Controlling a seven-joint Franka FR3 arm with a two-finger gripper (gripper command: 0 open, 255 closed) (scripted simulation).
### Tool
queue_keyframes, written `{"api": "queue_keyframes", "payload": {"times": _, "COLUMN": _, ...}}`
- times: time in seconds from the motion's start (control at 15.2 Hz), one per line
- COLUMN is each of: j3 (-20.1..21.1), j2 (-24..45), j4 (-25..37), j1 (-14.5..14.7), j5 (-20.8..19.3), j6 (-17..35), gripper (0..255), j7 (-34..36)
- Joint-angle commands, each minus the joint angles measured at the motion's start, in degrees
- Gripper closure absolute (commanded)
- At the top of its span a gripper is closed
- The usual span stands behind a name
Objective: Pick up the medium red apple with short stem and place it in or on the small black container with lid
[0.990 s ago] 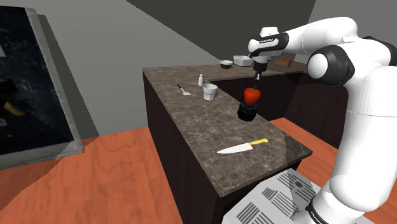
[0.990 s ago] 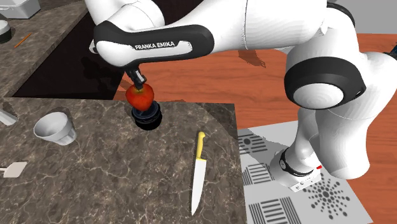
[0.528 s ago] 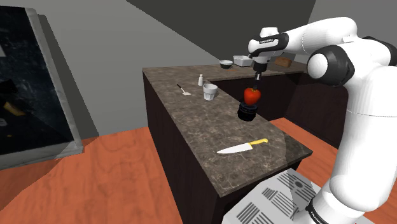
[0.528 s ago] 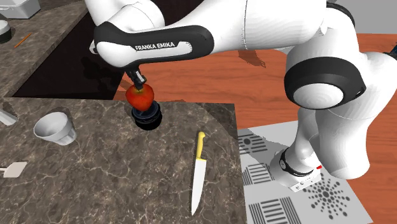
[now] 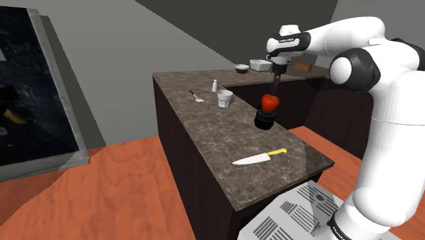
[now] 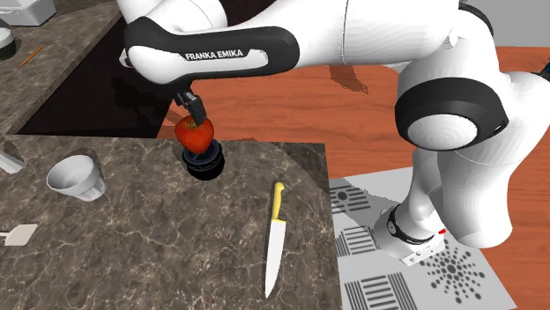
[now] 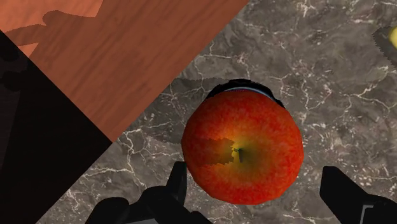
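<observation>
Operator: Lifting is the change over the last second. The all-black two-finger gripper (image 6: 197, 113) is hanging a little higher above the fruit than before, and the fruit is staying put.

Desk: Where is the fruit sitting?

Operator: The round red apple with a yellowish dimple around its short stem (image 7: 242, 147) is resting on top of the small round black container (image 6: 203, 164). That container is standing on the dark marbled stone countertop (image 5: 204, 129), near the edge that borders the orange-brown wooden floor (image 6: 353, 106).

Desk: Are you gripping it?

Operator: No. In the wrist view I'm seeing the fingers (image 7: 175, 191) standing apart, spread wider than the apple. One is sitting just beside the skin and the other is well clear. Nothing is being held.

Desk: What else is lying around?

Operator: In the second exterior view, a yellow-handled kitchen knife (image 6: 276, 242) is lying between four and five o'clock from the container, well apart. A white cup (image 6: 76, 176) is sitting at about nine o'clock.
</observation>
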Motion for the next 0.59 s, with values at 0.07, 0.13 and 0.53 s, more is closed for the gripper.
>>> {"api": "queue_keyframes", "payload": {"times": 0.07, "j3": -0.07, "j2": 0.02, "j4": 4.68, "j1": -0.2, "j5": -0.03, "j6": -4.68, "gripper": 0, "j7": 0.14}}
{"api": "queue_keyframes", "payload": {"times": 0.13, "j3": -0.07, "j2": 0.02, "j4": 4.68, "j1": -0.2, "j5": -0.03, "j6": -4.68, "gripper": 0, "j7": 0.14}}
{"api": "queue_keyframes", "payload": {"times": 0.53, "j3": -0.07, "j2": 0.02, "j4": 4.68, "j1": -0.2, "j5": -0.03, "j6": -4.68, "gripper": 0, "j7": 0.14}}
